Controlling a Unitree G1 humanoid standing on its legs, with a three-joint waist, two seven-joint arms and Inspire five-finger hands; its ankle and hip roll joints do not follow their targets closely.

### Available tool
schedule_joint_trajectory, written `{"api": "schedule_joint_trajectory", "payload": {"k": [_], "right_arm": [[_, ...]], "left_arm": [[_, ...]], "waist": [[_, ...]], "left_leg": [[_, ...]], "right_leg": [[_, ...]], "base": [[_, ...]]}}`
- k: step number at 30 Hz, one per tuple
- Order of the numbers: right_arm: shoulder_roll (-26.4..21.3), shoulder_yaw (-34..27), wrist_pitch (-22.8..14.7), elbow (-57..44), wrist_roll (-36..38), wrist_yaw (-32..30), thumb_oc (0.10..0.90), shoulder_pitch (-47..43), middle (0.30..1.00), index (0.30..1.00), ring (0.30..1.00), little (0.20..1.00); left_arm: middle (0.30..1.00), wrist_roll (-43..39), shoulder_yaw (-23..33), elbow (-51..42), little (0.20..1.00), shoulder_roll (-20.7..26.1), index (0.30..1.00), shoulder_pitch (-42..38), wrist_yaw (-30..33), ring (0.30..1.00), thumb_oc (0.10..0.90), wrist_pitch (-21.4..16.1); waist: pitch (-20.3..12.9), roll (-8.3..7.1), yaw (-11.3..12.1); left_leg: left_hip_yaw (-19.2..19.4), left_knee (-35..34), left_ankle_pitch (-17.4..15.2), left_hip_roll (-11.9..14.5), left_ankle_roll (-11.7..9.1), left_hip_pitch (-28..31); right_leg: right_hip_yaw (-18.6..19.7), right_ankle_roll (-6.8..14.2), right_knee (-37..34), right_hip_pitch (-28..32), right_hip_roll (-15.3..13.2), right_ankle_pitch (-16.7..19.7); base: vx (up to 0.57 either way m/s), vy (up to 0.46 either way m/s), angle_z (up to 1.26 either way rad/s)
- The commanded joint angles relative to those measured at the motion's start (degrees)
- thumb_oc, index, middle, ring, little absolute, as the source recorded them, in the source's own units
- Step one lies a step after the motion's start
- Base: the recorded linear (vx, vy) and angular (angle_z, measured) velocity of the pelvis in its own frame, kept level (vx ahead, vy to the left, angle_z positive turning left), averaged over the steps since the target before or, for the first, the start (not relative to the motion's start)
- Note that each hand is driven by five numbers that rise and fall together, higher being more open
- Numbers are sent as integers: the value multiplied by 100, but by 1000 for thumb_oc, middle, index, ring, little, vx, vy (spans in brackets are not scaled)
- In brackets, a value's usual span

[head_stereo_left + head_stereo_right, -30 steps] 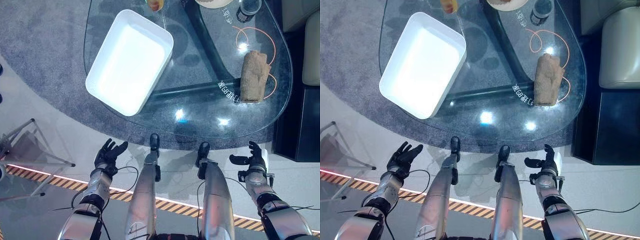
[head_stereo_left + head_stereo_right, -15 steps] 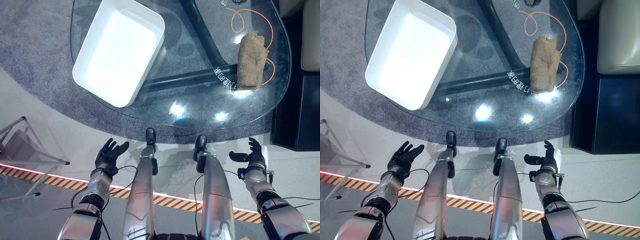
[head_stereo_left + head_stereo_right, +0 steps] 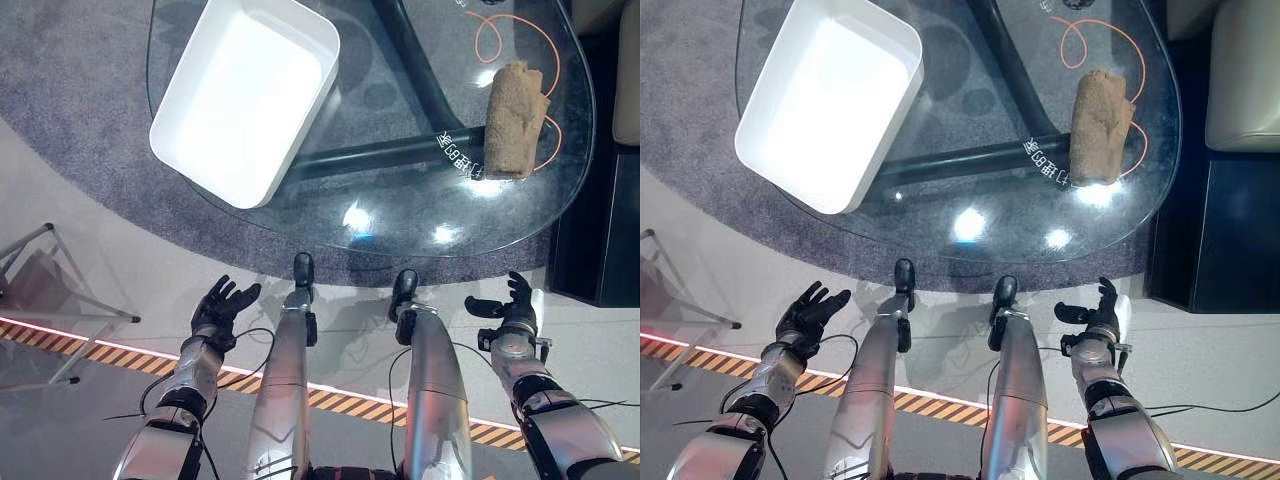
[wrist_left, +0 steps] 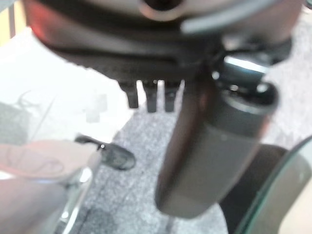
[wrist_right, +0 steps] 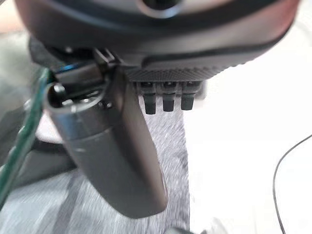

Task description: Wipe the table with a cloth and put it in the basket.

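While both arms hung low over the pale floor, short of the table's near edge, the left hand (image 3: pixel 222 305) showed relaxed, spread fingers holding nothing, and the right hand (image 3: pixel 510 305) likewise had its fingers straight and thumb out, empty. Beyond them lay the grey rug (image 3: pixel 90 120) and over it the glass table (image 3: pixel 400 215), its dark leg visible through the top. On the robot's left part of the glass sat the white basket (image 3: pixel 245 95), a rectangular bin with nothing in it. Toward the right side, well apart from the basket, the brown cloth (image 3: pixel 515 105) lay rolled or folded on the glass, beside an orange looping line (image 3: pixel 490 30).

Judging from this, the reach for the cloth had only just begun. The right hand looked the closer one; it would do well to come down on the roll's middle and close round the whole bundle, so no loose end trailed when wiping.
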Motion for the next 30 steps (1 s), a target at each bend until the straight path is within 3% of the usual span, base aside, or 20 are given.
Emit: {"api": "schedule_joint_trajectory", "payload": {"k": [1,7,10,14,17,20,26,30], "right_arm": [[-889,-481,64,222,593,-725,800,216,900,900,900,900],[-1201,-715,-298,135,911,-1319,800,-6,900,900,900,900],[-1282,-871,-741,-283,807,-1979,800,-76,900,900,900,900],[-1327,-946,-1319,-713,556,-2389,800,-214,900,900,900,900],[-1375,-833,-1474,-1304,251,-2729,800,-304,900,900,900,900],[-1395,-566,-1437,-2743,-335,-3334,800,-286,900,900,900,900],[-1313,-588,-1470,-4091,-1146,-3613,800,-140,900,900,900,900],[-1259,-512,-1195,-5299,-1917,-3795,800,-72,900,900,900,900]], "left_arm": [[900,147,-67,138,900,333,900,376,-26,900,800,-114],[900,129,-113,191,900,435,900,374,-55,900,800,-80],[900,77,-136,139,900,449,900,422,-33,900,800,-104],[900,27,-177,80,900,414,900,405,68,900,800,-86],[900,6,-212,-27,900,410,900,441,147,900,800,-63],[900,-61,-194,-159,900,396,900,577,198,900,800,-118],[900,-57,-97,-286,900,297,900,743,225,900,800,-198],[900,-49,19,-354,900,211,900,828,199,900,800,-232]], "waist": [[-111,-59,63],[-111,-96,102],[-111,-114,94],[-111,-111,86],[-111,-117,80],[-111,-144,23],[-111,-141,-58],[-111,-116,-129]], "left_leg": [[-84,1075,-650,-256,343,-95],[-98,1035,-659,-237,359,-7],[-107,1010,-666,-247,362,23],[-116,923,-652,-253,358,62],[-117,856,-629,-260,355,87],[-113,712,-566,-274,338,128],[-88,559,-516,-265,332,211],[-42,461,-480,-270,334,262]], "right_leg": [[133,128,-245,144,189,555],[109,145,-263,231,188,574],[103,153,-268,252,213,575],[83,169,-322,274,214,581],[55,169,-377,296,209,588],[32,161,-523,333,227,615],[51,183,-662,410,255,598],[72,183,-774,450,262,589]], "base": [[30,-47,3],[17,-23,3],[0,0,0],[0,0,0],[-11,3,0],[-43,23,0],[-16,27,0],[-15,60,-2]]}}
